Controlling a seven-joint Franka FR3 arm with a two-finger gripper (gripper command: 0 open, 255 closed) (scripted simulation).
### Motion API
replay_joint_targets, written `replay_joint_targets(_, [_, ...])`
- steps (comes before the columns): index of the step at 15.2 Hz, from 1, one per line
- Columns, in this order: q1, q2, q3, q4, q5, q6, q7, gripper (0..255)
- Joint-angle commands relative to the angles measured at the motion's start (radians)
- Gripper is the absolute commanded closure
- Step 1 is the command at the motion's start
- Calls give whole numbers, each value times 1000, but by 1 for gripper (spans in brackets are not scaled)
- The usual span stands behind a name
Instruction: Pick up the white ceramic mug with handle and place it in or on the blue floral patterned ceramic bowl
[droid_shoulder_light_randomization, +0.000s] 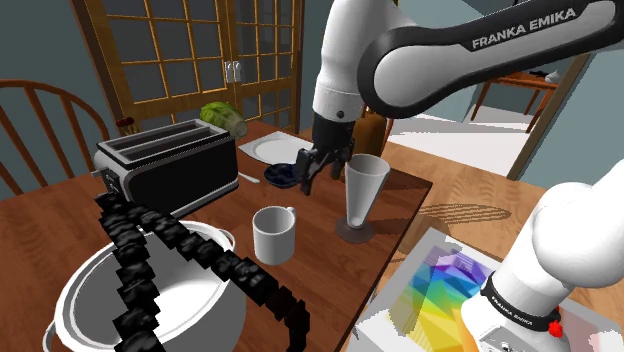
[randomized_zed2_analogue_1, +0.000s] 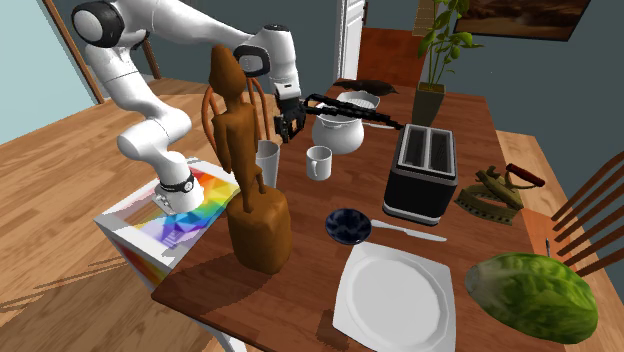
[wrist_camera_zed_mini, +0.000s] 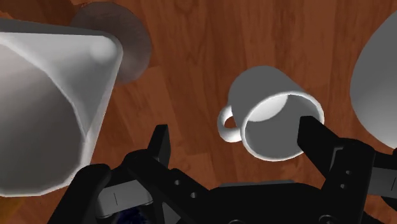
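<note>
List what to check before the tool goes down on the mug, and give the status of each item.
1. Is the tool open: ok, its fingers stand apart and hold nothing.
2. Is the mug upright, mouth up: ok.
3. Is the tool centred over the mug: not ok, the mug sits under one finger, with its handle nearer the middle.
4. Is there room around the mug: ok, the tall white cup and the pot stand apart from it.
5. Is the bowl ready: ok, it is upright with nothing in it.
6. Will the fingers miss the handle on closing: cannot tell.
</note>
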Motion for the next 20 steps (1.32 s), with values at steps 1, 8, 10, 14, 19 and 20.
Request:
replay_joint_targets(1, [-10,77,44,33,-33,43,60,0])
replay_joint_targets(8, [-18,377,169,194,-255,128,323,0])
replay_joint_targets(10, [2,472,179,254,-338,133,405,0])
replay_joint_targets(14, [34,559,168,295,-414,152,471,0])
replay_joint_targets(19, [46,605,151,278,-456,204,499,0])
replay_joint_targets(20, [48,611,148,276,-461,210,502,0])
